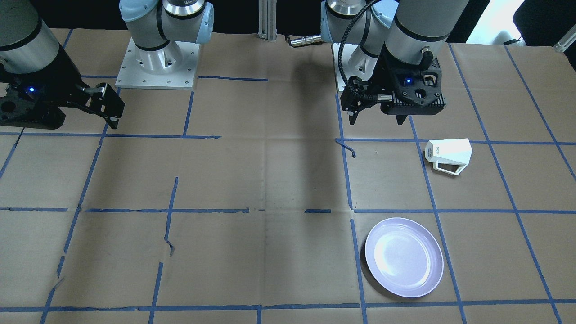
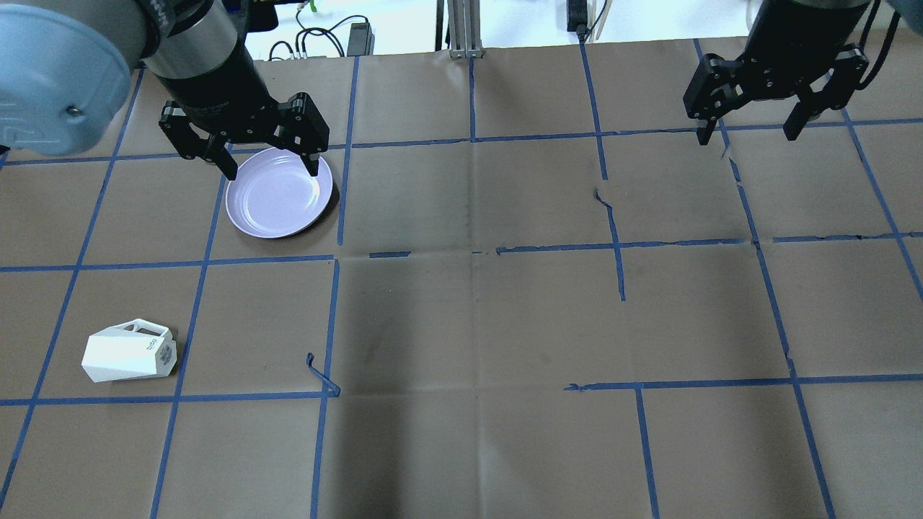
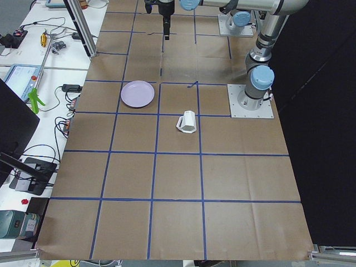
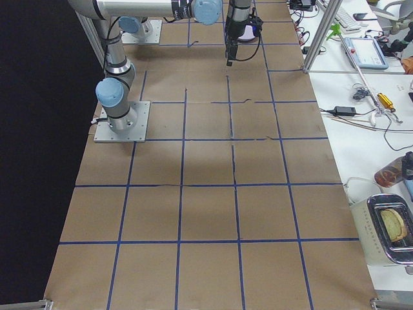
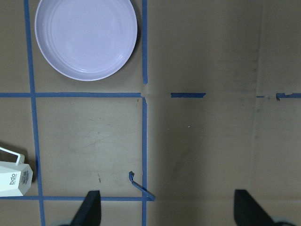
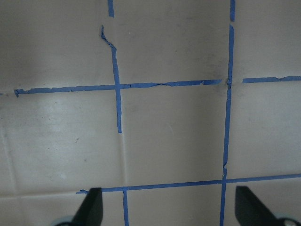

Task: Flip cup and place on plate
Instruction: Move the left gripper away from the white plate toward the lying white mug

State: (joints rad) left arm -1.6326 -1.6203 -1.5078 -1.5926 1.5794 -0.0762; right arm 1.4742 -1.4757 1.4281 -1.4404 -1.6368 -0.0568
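Cup [image 2: 128, 355] tipped sideways, well apart from plate [image 2: 277, 209], awaiting righting; left gripper [image 2: 272, 171], right gripper [image 2: 746, 137] both spread, empty, ready.

small dark print "bdo" on the white cup [image 5: 14, 181], near its base

The left end effector [image 2: 272, 171] hangs above the left side of the surface, pointing straight down; its jaws are spread wide with nothing between them; the left wrist stands close to vertical; the right end effector [image 2: 745, 135] hovers over the far right of the surface, also pointing down; its jaws are likewise wide apart and empty; the two arms are well apart.
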